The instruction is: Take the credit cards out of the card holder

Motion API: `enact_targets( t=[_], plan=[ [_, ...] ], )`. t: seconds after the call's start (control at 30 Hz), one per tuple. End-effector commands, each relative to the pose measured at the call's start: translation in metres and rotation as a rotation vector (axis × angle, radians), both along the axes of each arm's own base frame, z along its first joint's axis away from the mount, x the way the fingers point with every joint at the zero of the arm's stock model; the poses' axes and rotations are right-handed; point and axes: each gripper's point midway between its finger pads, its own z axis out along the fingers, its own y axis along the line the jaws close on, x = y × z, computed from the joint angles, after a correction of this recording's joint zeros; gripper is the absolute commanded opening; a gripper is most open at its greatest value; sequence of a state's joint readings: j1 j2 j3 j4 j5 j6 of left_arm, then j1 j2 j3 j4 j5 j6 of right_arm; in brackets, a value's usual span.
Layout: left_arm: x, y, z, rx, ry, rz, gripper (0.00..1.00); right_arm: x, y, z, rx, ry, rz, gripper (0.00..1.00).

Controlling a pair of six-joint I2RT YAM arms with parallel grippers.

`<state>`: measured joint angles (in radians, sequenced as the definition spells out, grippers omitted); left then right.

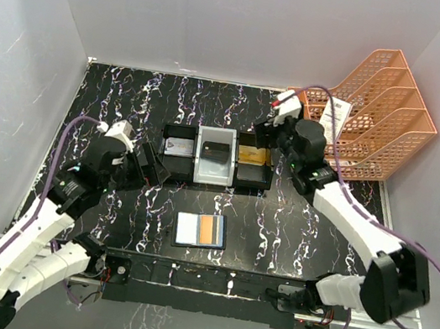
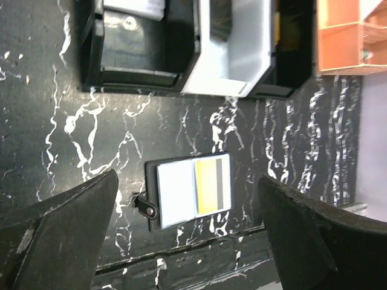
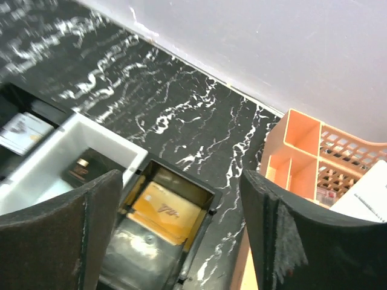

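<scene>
Dark fingers (image 2: 66, 223) of the left gripper (image 2: 187, 181) fill the bottom corners of the left wrist view, spread wide with nothing between them. Framed in that gap, ahead of the fingertips and touching neither, the card holder (image 2: 188, 193) lies open and flat on the black marbled table (image 1: 129, 97). One panel shows a bare blue-grey face. The other carries a gold-orange card (image 2: 211, 186) with a dark stripe, lying in its slot. A small strap tab (image 2: 146, 208) sticks out from the holder's corner nearest the left finger. Seen from above, the holder sits near this gripper, off to its right and closer to the arm bases.

Beyond the left gripper's fingertips stands a row of three bins (image 1: 196, 156). The right gripper (image 3: 181, 175) hangs over the right-end black bin (image 3: 139, 257), its jaws likewise parted wide and empty. Directly under its gap, a gold card (image 3: 162, 211) lies on that bin's floor. To this gripper's left, the grey-white bin (image 1: 212, 172) holds a black card (image 1: 217, 149), and the far black bin (image 1: 175, 165) holds a grey card (image 1: 175, 146). Close by on the gripper's right stands the orange mesh file rack (image 1: 383, 108), with a white paper slip (image 1: 336, 117) tucked into one of its compartments.
</scene>
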<state>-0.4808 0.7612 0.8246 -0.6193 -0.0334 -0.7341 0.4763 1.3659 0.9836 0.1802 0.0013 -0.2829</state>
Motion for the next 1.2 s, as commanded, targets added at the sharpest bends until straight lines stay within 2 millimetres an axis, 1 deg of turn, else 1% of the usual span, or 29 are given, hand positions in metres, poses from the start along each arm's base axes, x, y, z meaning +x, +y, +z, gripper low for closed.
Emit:
enact_targets(
  t=[0.0,0.03,0.07,0.1,0.2,0.3,0.43,0.5,0.57,0.63,0.7,0.77,0.8,0.87,0.9,0.93,0.97,1.03,1.1,1.17],
  plan=[
    [0.007,-0.003,0.026,-0.084,-0.127,0.015,0.99,-0.037,-0.005,0.024,0.365,0.118,-0.064,0.85],
    [0.007,-0.004,0.028,-0.102,-0.139,0.021,0.99,-0.047,-0.004,0.025,0.44,0.151,-0.062,0.87],
    [0.007,-0.004,0.029,-0.118,-0.148,0.03,0.99,-0.056,-0.003,0.023,0.509,0.194,-0.059,0.97],
    [0.007,-0.006,0.031,-0.137,-0.156,0.032,0.99,-0.065,-0.004,0.022,0.57,0.232,-0.066,0.98],
    [0.006,-0.015,0.035,-0.194,-0.171,0.002,0.99,-0.094,-0.003,0.012,0.746,0.377,-0.083,0.98],
    [0.005,-0.028,0.032,-0.253,-0.144,-0.038,0.99,-0.119,0.001,0.006,0.854,0.445,-0.03,0.98],
    [0.004,-0.045,0.019,-0.303,-0.07,-0.078,0.99,-0.149,0.004,0.008,1.069,0.521,0.043,0.98],
    [0.007,-0.053,0.016,-0.322,-0.073,-0.118,0.99,-0.165,0.011,0.01,1.11,0.548,0.135,0.98],
    [0.01,-0.06,0.015,-0.325,-0.078,-0.154,0.99,-0.174,0.014,0.001,1.097,0.602,0.15,0.98],
    [0.013,-0.066,0.011,-0.333,-0.06,-0.167,0.99,-0.18,0.017,-0.017,1.058,0.701,0.108,0.98],
    [0.016,-0.071,0.005,-0.38,-0.032,-0.152,0.98,-0.187,0.021,-0.037,0.974,0.799,0.092,0.98],
    [0.011,-0.083,0.002,-0.463,-0.037,-0.187,0.97,-0.191,0.02,-0.056,0.895,0.894,0.033,0.98],
    [0.007,-0.088,-0.001,-0.486,-0.042,-0.218,0.97,-0.193,0.017,-0.07,0.859,0.948,-0.022,0.98],
    [-0.002,-0.087,-0.017,-0.459,-0.011,-0.24,0.96,-0.197,0.012,-0.091,0.801,1.024,-0.102,0.98],
    [-0.005,-0.085,-0.022,-0.436,0.0,-0.242,0.95,-0.201,0.017,-0.095,0.79,1.051,-0.084,0.98],
    [-0.009,-0.085,-0.025,-0.428,0.005,-0.249,0.95,-0.206,0.023,-0.097,0.787,1.06,-0.04,0.96],
    [-0.012,-0.086,-0.027,-0.428,0.005,-0.259,0.94,-0.209,0.034,-0.091,0.796,1.04,0.041,0.91],
    [-0.019,-0.09,-0.03,-0.436,0.005,-0.265,0.93,-0.216,0.047,-0.09,0.811,1.049,0.105,0.84],
    [-0.024,-0.096,-0.03,-0.451,-0.01,-0.272,0.92,-0.218,0.056,-0.093,0.805,1.066,0.093,0.78],
    [-0.027,-0.103,-0.033,-0.444,-0.016,-0.283,0.9,-0.217,0.062,-0.1,0.77,1.067,0.052,0.74]
  ],
)
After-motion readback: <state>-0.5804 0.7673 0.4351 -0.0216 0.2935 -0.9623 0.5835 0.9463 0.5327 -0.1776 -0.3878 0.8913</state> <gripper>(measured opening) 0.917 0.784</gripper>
